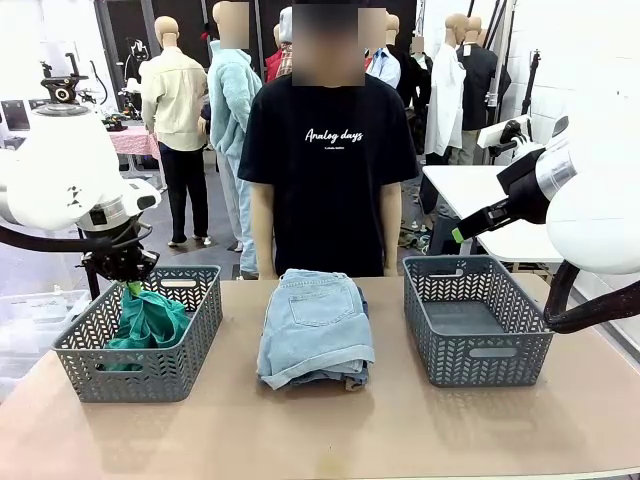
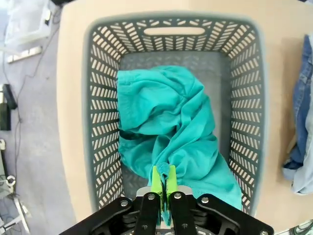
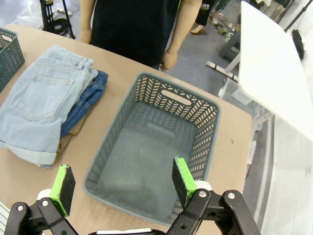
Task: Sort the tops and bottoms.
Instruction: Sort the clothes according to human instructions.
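My left gripper (image 2: 163, 180) is shut on a fold of the teal-green shirt (image 2: 166, 117). The rest of the shirt lies bunched in the left basket (image 2: 173, 30). From the front, that gripper (image 1: 128, 278) hangs over the basket, and the shirt (image 1: 148, 322) trails down from it. The bottoms are stacked mid-table, the pale denim shorts (image 3: 41, 100) on top of the darker pair (image 3: 92, 95). A tan layer (image 3: 68, 138) peeks out from under them. My right gripper (image 3: 122, 180) is open, with nothing between its fingers, above the near edge of the right basket (image 3: 146, 83).
A person in a black T-shirt (image 1: 325, 170) stands at the table's far edge behind the stack of shorts (image 1: 315, 330), hands down. The right basket (image 1: 475, 352) holds nothing. A white side table (image 3: 274, 73) stands beyond the right end. Bare tabletop runs along the near edge.
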You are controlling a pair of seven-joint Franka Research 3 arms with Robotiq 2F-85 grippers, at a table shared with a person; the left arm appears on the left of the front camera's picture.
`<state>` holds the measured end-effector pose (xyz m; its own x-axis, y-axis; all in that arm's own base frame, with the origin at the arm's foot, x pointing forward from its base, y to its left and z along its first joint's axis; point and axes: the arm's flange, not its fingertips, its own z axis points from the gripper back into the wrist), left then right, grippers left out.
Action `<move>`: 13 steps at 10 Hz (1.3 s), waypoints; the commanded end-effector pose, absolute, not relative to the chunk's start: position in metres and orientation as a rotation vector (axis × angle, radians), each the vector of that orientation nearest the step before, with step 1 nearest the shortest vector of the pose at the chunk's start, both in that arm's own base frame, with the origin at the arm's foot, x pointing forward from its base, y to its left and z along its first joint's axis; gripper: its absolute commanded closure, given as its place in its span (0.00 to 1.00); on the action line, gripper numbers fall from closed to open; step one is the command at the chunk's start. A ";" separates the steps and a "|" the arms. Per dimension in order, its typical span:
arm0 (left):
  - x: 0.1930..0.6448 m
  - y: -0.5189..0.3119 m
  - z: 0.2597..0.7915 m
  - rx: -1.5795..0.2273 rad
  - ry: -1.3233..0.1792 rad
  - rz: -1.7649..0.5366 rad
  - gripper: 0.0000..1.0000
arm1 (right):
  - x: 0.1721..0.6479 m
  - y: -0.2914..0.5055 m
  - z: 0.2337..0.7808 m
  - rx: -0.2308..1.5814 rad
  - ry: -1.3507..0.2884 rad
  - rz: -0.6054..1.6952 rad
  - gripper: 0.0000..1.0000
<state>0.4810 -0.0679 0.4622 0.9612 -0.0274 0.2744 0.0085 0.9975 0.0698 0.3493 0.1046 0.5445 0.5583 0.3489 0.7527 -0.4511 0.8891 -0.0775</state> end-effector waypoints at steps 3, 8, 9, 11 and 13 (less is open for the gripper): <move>0.487 -0.066 0.463 0.119 -0.277 -0.040 0.42 | 0.350 0.105 0.543 0.140 -0.860 0.469 0.00; 0.482 -0.081 0.522 0.124 -0.267 -0.071 0.00 | 0.350 0.105 0.543 0.140 -0.860 0.469 0.00; 0.481 -0.080 0.523 0.112 -0.256 -0.061 0.00 | 0.350 0.105 0.543 0.140 -0.860 0.469 0.00; 0.481 -0.083 0.515 0.110 -0.263 -0.056 0.00 | 0.350 0.105 0.543 0.140 -0.860 0.469 0.00; 0.481 -0.083 0.515 0.110 -0.263 -0.056 0.00 | 0.350 0.105 0.543 0.140 -0.860 0.469 0.00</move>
<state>0.4814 -0.0830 0.5156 0.9679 -0.0687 0.2418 0.0408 0.9921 0.1188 0.3494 0.1046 0.5444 0.5584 0.3489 0.7526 -0.4511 0.8891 -0.0775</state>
